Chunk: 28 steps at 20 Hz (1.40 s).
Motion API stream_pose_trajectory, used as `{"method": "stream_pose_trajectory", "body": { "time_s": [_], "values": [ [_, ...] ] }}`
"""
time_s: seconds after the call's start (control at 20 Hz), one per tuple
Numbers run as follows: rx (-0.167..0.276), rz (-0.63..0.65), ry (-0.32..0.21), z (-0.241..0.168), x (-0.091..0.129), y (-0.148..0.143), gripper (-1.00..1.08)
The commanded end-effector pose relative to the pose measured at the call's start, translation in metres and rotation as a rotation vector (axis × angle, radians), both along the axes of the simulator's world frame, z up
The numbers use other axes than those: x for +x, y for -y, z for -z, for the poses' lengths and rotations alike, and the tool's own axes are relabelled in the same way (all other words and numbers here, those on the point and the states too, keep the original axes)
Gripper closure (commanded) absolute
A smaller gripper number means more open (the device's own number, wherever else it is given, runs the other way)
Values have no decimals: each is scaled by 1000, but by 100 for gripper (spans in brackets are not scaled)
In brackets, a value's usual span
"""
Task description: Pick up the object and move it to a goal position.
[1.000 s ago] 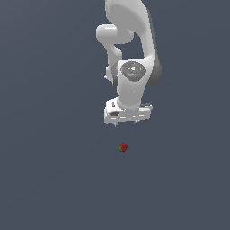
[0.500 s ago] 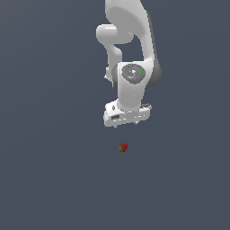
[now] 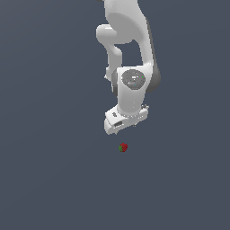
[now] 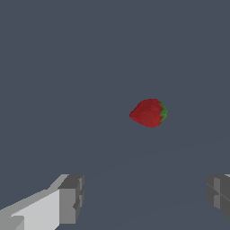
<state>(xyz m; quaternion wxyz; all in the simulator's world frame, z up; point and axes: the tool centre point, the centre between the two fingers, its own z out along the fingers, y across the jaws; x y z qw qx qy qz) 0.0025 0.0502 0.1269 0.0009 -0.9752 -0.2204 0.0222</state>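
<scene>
Strawberry [image 3: 123, 147] [image 4: 148, 112]: tiny, dark red, green leafy cap; lies on its side on the plain grey-blue floor [image 3: 49, 179], untouched.

Gripper [image 3: 126, 127] [image 4: 143, 197]: white, hovers just above the strawberry, clear of it. Fingers [image 4: 69, 200] stand wide apart, nothing between them; grey pads show in the wrist view.

Arm [image 3: 128, 54]: white, reaches down from the exterior view's top.

Gripper [image 4: 143, 197] downward, jaws wide apart
</scene>
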Motion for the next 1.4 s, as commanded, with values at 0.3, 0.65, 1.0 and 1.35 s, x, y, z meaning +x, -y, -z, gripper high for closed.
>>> {"method": "stream_pose_trajectory", "body": {
  "time_s": [0.3, 0.65, 1.0, 1.35],
  "values": [
    [5, -240, 5, 12, 12, 2, -92],
    [11, -436, 9, 22, 22, 3, -92],
    [17, -630, 15, 32, 32, 4, -92],
    [23, -822, 22, 42, 42, 6, -92]
  ]
}}
